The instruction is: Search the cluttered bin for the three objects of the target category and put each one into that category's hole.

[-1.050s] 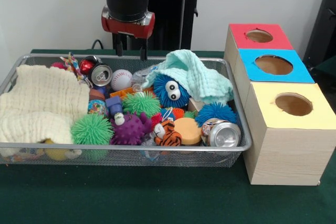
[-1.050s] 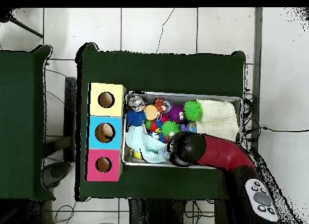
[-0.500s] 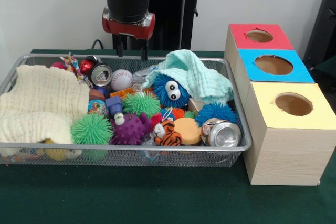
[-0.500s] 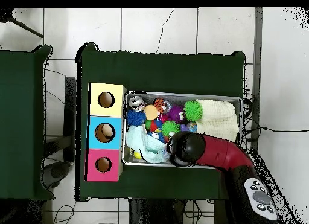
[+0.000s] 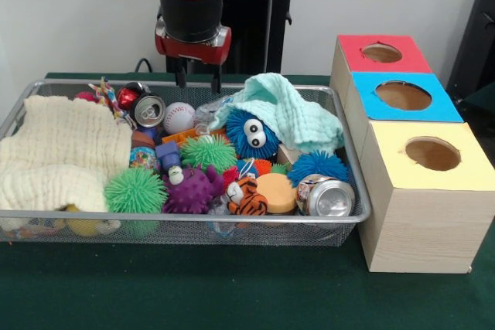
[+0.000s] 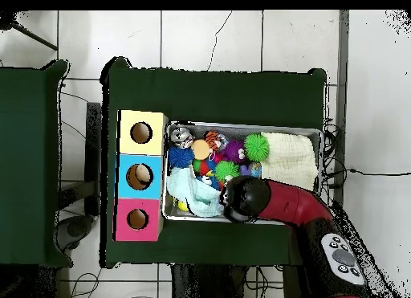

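Robot hand (image 5: 198, 81): two dark prongs below a red and black wrist, spread apart with nothing between them, poised above the far rim of the bin, over the white baseball (image 5: 179, 117).

Silver wire-mesh bin (image 5: 178, 226): sits on the green-covered worktop (image 5: 232, 291), just beside the row of boxes.

Contents, front view:
- Cream knitted cloth (image 5: 62, 156), heaped at the left end.
- Mint-green cloth (image 5: 290, 113), draped over the blue fuzzy toy with googly eyes (image 5: 251, 134).
- Dark drinks can (image 5: 146, 107) near the far rim, beside the baseball.
- Silver drinks can (image 5: 326, 196) lying at the near right corner.
- Green spiky rubber ball (image 5: 135, 189) at the near rim; a second green spiky ball (image 5: 207, 151) mid-bin.
- Purple knobbly toy (image 5: 192, 189), touching the first green ball.
- Orange striped tiger toy (image 5: 246, 195) beside an orange foam disc (image 5: 276, 192).
- Blue spiky ball (image 5: 318, 165) behind the silver can.

Sorting boxes, pale wood, each with a round hole on top: red-topped box (image 5: 382, 52), blue-topped box (image 5: 402, 96), yellow-topped box (image 5: 430, 154). The target category cannot be told from the views.
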You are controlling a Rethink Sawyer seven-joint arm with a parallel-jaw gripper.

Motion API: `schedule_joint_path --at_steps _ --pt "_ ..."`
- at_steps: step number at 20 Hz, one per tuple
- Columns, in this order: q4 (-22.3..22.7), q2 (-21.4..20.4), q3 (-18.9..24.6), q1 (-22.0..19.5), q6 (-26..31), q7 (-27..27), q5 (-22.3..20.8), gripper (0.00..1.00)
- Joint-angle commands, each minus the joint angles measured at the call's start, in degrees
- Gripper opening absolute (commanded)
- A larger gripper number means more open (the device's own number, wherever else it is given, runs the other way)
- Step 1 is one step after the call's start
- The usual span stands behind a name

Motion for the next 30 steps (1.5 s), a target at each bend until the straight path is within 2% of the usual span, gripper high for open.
schedule_joint_path --at_steps 1,19,30 --pt "-1.97 3.45 2.83 -0.46 -2.62 4.12 -0.17 1.00" --pt "-3.06 6.36 3.31 -1.09 -6.64 3.16 -1.22 1.00" --pt "-3.15 6.17 3.52 -1.12 -6.52 2.87 -0.86 1.00"
